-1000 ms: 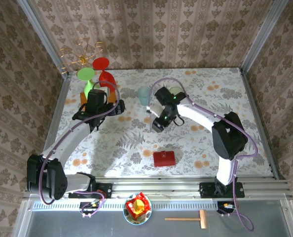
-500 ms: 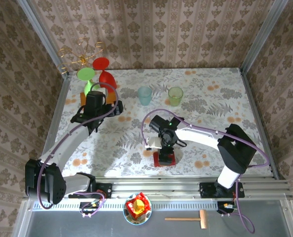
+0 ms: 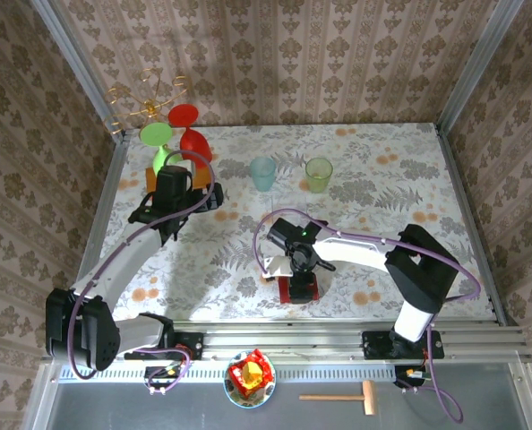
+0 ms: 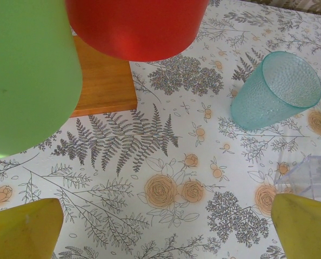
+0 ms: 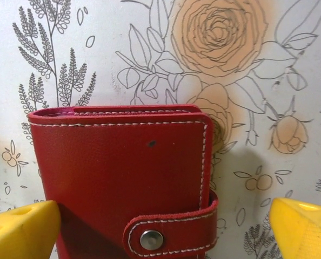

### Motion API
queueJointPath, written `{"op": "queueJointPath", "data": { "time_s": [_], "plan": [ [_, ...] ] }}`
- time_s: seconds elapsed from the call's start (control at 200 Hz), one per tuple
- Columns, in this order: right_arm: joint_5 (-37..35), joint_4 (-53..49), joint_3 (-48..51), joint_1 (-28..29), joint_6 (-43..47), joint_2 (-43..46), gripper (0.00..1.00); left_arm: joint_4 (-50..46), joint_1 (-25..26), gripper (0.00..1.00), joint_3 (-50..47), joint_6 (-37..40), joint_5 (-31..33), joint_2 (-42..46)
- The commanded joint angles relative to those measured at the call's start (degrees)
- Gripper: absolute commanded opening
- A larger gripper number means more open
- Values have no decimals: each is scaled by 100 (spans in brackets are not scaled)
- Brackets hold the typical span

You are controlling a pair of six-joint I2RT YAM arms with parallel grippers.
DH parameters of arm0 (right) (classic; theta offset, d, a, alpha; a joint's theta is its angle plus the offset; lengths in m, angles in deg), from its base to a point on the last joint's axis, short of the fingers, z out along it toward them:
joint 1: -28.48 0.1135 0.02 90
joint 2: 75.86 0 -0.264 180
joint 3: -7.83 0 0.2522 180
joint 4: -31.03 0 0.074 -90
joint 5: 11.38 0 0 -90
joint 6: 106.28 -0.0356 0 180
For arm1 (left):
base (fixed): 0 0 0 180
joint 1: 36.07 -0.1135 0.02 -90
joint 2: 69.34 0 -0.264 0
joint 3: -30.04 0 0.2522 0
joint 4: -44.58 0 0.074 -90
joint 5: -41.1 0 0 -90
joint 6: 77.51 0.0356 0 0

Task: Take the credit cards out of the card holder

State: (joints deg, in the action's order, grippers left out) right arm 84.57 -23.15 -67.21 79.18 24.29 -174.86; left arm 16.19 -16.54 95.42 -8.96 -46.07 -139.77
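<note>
Right wrist view: the red card holder (image 5: 122, 178) lies folded shut (snap strap fastened) on the flowered table (image 5: 258, 65), near its front edge. The right gripper (image 5: 163, 229) is over it, yellow fingers (image 5: 301, 229) spread wide, one on either side. The left gripper (image 4: 160, 226) hovers near a teal cup (image 4: 276, 89), fingers likewise spread, holding nothing.
</note>
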Motion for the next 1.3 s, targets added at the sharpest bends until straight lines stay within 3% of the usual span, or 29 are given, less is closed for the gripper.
{"op": "queueJointPath", "data": {
  "time_s": [0.0,0.235,0.63,0.945,1.29],
  "plan": [
    [3,-60,84,95,97,-184,98,-90,-2,100,-81,-105,51,85],
    [96,-36,158,142,-75,-276,95,-127,-9,100,11,-131,24,-10],
    [307,-231,221,140,-264,345,100,-118,5,100,120,-122,-14,-146],
    [248,104,378,194,-283,-80,100,-115,0,100,137,-132,-32,-174],
    [-90,276,419,261,-483,-54,85,-145,3,100,130,-111,7,-159]
  ]
}}
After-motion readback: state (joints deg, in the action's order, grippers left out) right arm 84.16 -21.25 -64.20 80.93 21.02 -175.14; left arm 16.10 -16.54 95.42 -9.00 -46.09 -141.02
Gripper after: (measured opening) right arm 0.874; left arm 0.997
